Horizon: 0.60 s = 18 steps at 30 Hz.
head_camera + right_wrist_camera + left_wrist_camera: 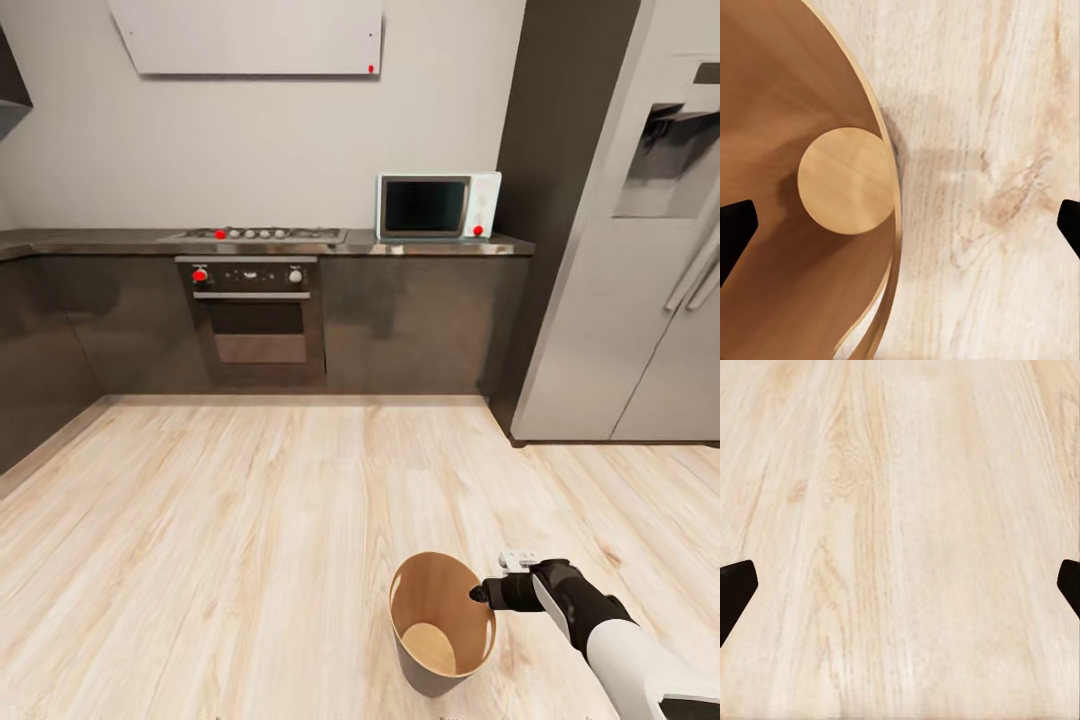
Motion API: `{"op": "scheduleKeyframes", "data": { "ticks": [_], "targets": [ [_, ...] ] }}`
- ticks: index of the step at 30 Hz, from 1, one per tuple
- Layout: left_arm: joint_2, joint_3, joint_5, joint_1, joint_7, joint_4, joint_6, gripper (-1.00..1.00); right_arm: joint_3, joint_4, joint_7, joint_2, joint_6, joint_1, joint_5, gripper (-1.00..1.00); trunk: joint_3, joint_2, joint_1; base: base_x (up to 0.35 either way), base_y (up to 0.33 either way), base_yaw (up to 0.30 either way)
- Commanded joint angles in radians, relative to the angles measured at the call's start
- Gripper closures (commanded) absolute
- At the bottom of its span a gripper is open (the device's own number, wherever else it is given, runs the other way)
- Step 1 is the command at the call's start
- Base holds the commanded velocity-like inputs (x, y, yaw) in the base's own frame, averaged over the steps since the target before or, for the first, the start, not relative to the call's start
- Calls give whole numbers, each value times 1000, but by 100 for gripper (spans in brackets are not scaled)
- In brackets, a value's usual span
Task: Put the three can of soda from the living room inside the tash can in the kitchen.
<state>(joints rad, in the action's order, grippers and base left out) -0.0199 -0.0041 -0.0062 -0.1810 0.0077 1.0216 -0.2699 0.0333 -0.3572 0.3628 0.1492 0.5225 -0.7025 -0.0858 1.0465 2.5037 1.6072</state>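
Observation:
The tash can (428, 603) stands upright on the kitchen's light wood floor, near and right of centre, brown inside with a pale round bottom (846, 181) showing bare. My right gripper (482, 594) is astride the can's right rim, open, with the rim between its fingers. In the right wrist view the gripper (903, 225) looks down across the can's rim (889, 142), half over the can and half over the floor. My left gripper (900, 589) is open above bare floorboards. The cans of soda are out of view.
Dark cabinets run along the far wall with an oven (258, 315), a gas hob (262, 234) and a pale microwave (437, 205) on the counter. A large steel fridge (640, 260) fills the right. A white hood (250, 35) hangs above. Open floor lies ahead and left.

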Motion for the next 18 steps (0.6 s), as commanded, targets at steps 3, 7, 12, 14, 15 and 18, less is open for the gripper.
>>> {"op": "scheduleKeyframes", "data": {
  "ticks": [3, 7, 12, 14, 15, 18],
  "targets": [
    [0, 1, 0, 0, 0, 0, 1, -100, -1, -1, 0, -1, 0, 0, 0, -100, 12, 1, 1, 0, 0, 0],
    [0, 1, 0, 0, 0, 0, 1, -100, -1, -2, 0, 0, 0, 0, 0, -100, 27, 2, 3, 0, 0, 0],
    [0, 1, 0, 0, 0, 0, 1, -100, 0, -2, 1, 1, -1, 0, 0, -100, 47, 3, 5, 0, 0, 0],
    [0, 1, 0, 0, 0, 0, 1, -100, 0, -2, 1, 1, -1, 0, 0, -100, 54, 3, 6, 0, 0, 0],
    [0, 1, 0, 0, 0, 0, 1, -100, 0, -2, 1, 1, -1, 0, 0, -100, 58, 4, 7, 0, 0, 0],
    [0, 1, 0, 0, 0, 0, 1, -100, 1, -3, 1, 3, -1, 0, 0, -100, 70, 4, 8, 0, 0, 0]
  ]
}}
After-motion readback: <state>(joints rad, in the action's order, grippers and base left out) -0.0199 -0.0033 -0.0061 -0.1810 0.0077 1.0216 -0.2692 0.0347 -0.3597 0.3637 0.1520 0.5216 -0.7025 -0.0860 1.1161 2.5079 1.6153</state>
